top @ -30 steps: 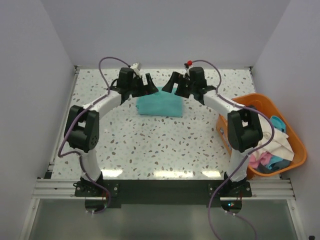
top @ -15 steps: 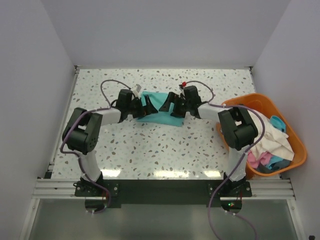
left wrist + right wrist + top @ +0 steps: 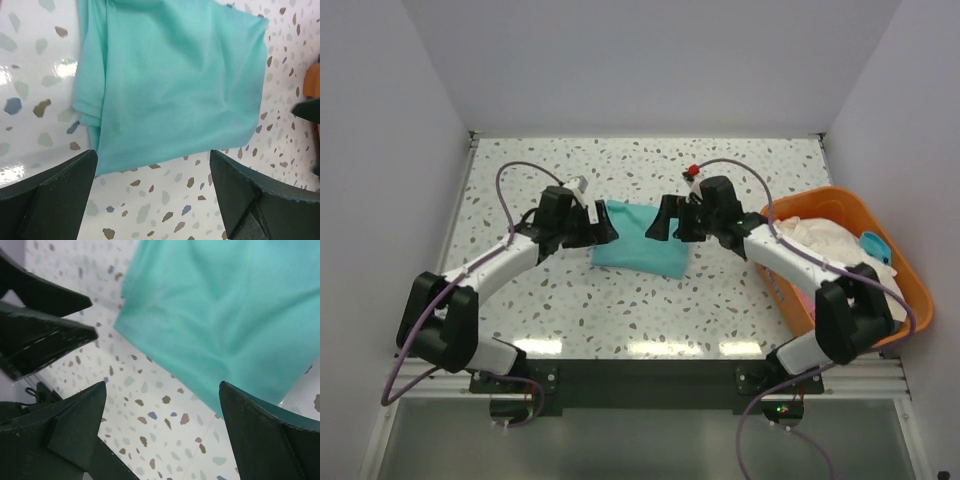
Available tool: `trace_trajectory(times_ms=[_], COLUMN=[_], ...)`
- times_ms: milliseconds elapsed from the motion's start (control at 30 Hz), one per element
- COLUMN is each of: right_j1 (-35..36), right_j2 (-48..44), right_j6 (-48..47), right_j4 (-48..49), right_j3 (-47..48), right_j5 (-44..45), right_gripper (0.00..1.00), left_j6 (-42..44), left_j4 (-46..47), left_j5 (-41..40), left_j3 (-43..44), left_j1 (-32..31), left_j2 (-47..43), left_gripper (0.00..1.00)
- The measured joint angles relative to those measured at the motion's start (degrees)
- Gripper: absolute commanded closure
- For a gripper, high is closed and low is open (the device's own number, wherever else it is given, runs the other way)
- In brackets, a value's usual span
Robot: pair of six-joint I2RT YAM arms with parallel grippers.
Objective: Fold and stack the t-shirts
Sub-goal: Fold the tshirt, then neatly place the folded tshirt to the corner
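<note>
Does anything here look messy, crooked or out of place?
Only slightly: the folded teal t-shirt lies a little skewed to the table edges, and one sleeve hem pokes out from its side. The other shirts are a loose heap in the orange basket. Nothing looks spilled or damaged.

The t-shirt (image 3: 642, 238) lies on the table (image 3: 620, 300) between left claw (image 3: 605, 226) and right claw (image 3: 659, 222), basket (image 3: 825, 194) far right.
</note>
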Motion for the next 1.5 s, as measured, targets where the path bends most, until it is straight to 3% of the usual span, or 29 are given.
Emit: trace_trajectory(times_ms=[133,300,500,800,900,933,1200,1500], right_j1=[-0.22,-0.22,-0.24,-0.26,-0.26,-0.26,-0.66,-0.66], right_j2=[-12.46,-26.88,-34.64,-36.48,-35.69,-35.36,-34.42,-36.63], right_j6=[-0.9,-0.9,-0.76,-1.81,-2.27,-2.4,-4.83,-7.82], right_j4=[-1.14,-4.0,-10.56,-15.47,-16.79,-17.2,-18.47,-17.66], right_j3=[-1.57,-7.76,-13.14,-13.2,-13.2,-13.2,-13.22,-15.34], right_j5=[1.44,4.39,8.63,14.64,17.55,18.56,23.54,27.5], right_gripper=[0.01,0.01,0.01,0.01,0.01,0.01,0.01,0.01], left_j6=[2.89,7.87,10.8,13.68,14.12,14.23,17.16,30.91], left_j4=[-1.66,-3.45,-7.32,-11.89,-13.25,-13.42,-19.26,-20.52], left_j5=[-3.1,-5.53,-10.16,-18.21,-21.57,-22.62,-35.71,-42.75], left_j3=[4.83,16.28,23.67,35.6,39.34,39.87,44.15,50.27], left_j1=[0.0,0.0,0.02,-1.11,-3.26,-3.85,-3.89,11.21], left_j2=[1.29,14.67,26.73,36.15,38.66,39.06,41.27,42.32], left_gripper=[0.0,0.01,0.17,0.63,0.84,1.0,1.0,1.0])
